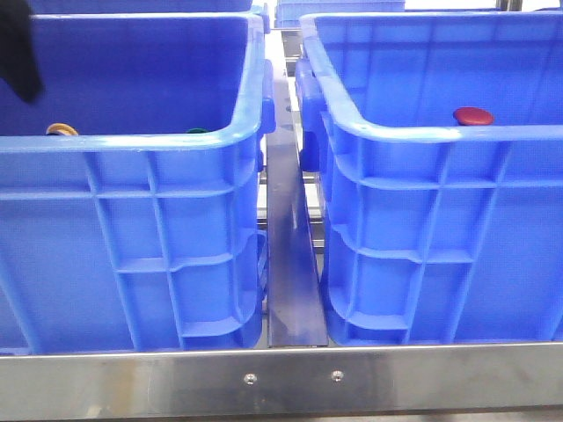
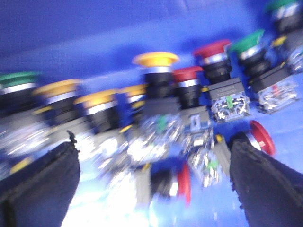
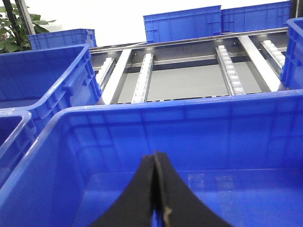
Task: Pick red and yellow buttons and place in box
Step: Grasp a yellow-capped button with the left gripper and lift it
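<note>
Two deep blue crates stand side by side. The left crate [image 1: 132, 145] holds a pile of push buttons with red, yellow and green caps; a yellow cap [image 1: 62, 130] peeks over its rim. My left gripper [image 2: 154, 146] is open inside it, its fingers wide apart either side of a red button [image 2: 183, 182] lying on its side. An upright yellow button [image 2: 156, 59] and red ones [image 2: 211, 48] stand beyond. The right crate, the box [image 1: 440, 136], holds one red button [image 1: 473, 115]. My right gripper [image 3: 155, 158] is shut and empty over the box [image 3: 189, 123].
Green buttons [image 2: 248, 42] are mixed into the pile. A metal rail [image 1: 290, 229] runs between the crates and a steel bar [image 1: 281, 378] crosses the front. More blue crates [image 3: 182, 23] and a roller conveyor [image 3: 189, 71] lie beyond the box.
</note>
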Available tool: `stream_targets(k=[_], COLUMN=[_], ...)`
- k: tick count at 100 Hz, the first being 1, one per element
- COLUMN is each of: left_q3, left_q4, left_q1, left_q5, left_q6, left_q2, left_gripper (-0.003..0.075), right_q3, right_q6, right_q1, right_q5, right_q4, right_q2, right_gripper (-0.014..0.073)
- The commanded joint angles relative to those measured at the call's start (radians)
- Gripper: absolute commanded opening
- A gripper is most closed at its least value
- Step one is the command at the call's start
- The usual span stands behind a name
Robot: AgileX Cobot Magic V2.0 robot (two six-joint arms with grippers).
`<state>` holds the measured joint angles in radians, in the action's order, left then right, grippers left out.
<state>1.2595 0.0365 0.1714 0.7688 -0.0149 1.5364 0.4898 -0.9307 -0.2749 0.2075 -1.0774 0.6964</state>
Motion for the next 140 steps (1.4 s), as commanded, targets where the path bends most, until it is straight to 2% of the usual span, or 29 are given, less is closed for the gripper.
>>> stream_targets(k=[1,60,74,98,112,140], left_q3=[0.061,0.093,0.093,0.093,0.093,0.093], left_q4=[-0.002,0.021,0.021,0.021,0.021,-0.007], left_q1=[0.009,0.009,0.009,0.009,0.009,0.013], left_q5=[-0.033,-0.118,-0.120,-0.118,-0.118,-0.078], left_q6=[0.004,0.005,0.005,0.005,0.005,0.005], left_q2=[0.024,0.182,0.182,0.182,0.182,0.111], left_gripper=[0.0599,0.0582,0.0470,0.0141,-0.0020,-0.0019], right_q3=[0.028,0.028,0.028,0.028,0.028,0.028], right_q6=[-0.008,-0.008,-0.008,-0.008,-0.008,-0.008], right_q1=[0.002,0.002,0.002,0.002,0.002,0.002], right_q5=[0.027,0.027,0.027,0.027,0.027,0.030], right_q4=[0.014,0.014,0.014,0.014,0.014,0.014], right_q2=[-0.005,-0.005,-0.005,-0.005,-0.005,-0.005], right_gripper=[-0.0095,-0.0095,-0.0095,-0.0095,-0.0095,-0.0095])
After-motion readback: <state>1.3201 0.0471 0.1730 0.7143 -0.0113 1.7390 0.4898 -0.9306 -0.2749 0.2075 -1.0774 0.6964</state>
